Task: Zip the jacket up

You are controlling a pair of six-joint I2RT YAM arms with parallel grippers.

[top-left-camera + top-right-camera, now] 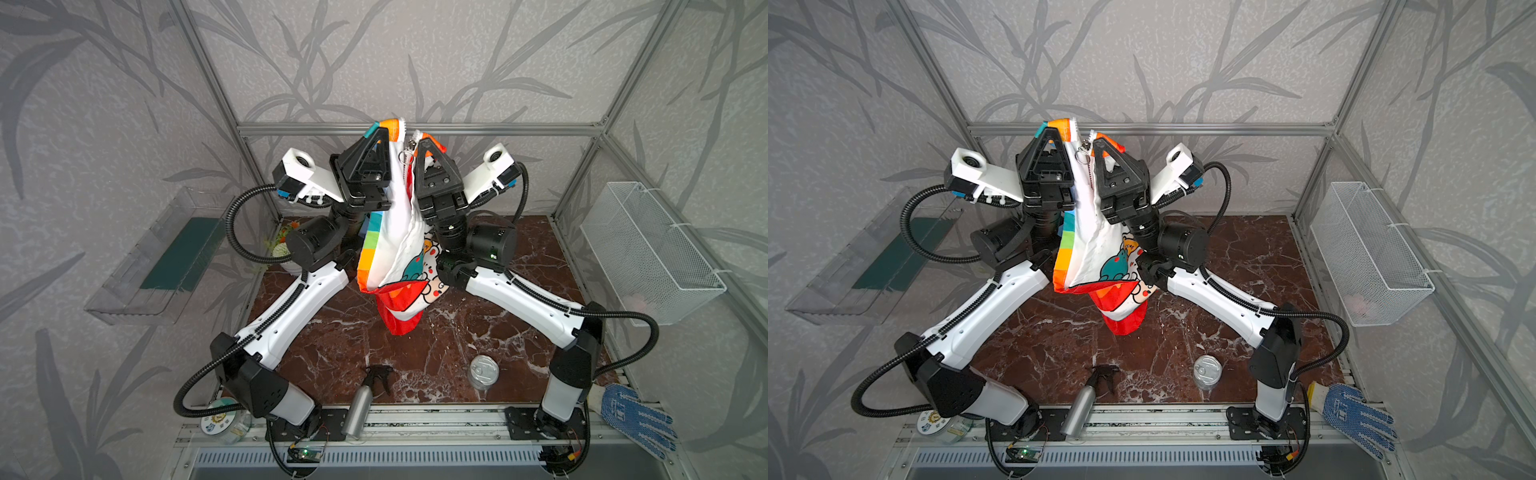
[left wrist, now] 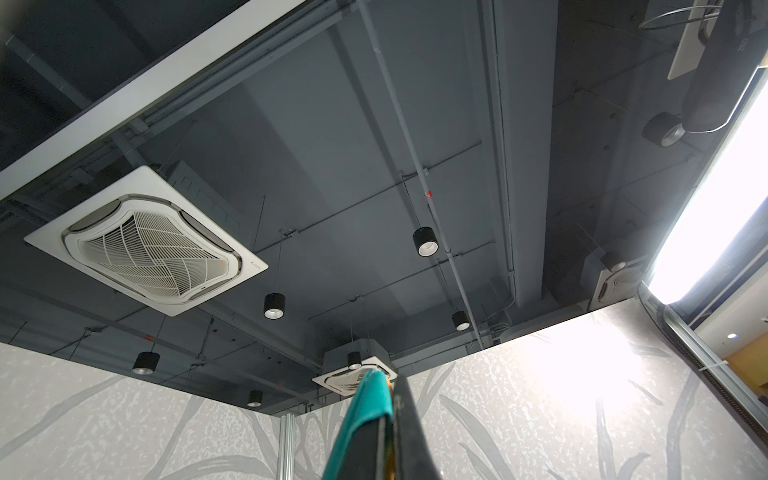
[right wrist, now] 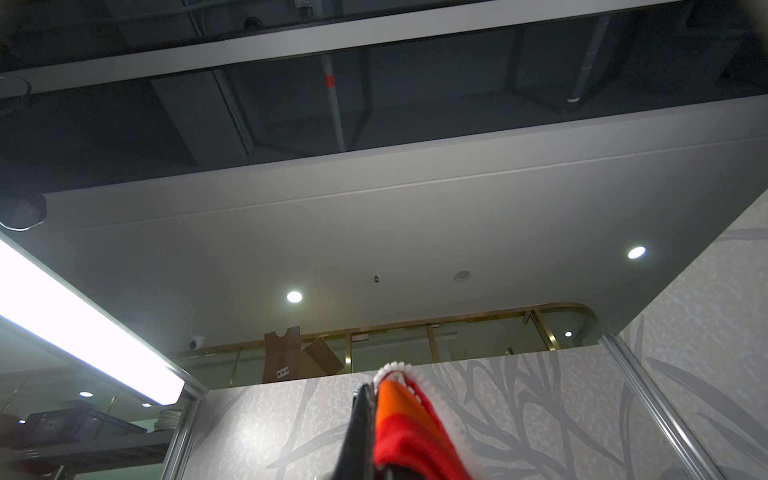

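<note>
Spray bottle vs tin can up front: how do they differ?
Pose: the spray bottle lies on its side; the tin can stands upright. Shape: bottle long, slim, black trigger head; can short, squat, ring-pull lid. Place: bottle's base rests on the front rail; can sits wholly on the marble table. Both are silvery metal.

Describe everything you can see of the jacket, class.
The jacket is thin fabric: rainbow stripes outside, white lining, cartoon-animal panels, red trim lowest. It hangs crumpled above the table, held up by its top edges. The left end effector and right end effector are each shut on one side of the white zipper, whose slider carries a metal ring between them.
</note>
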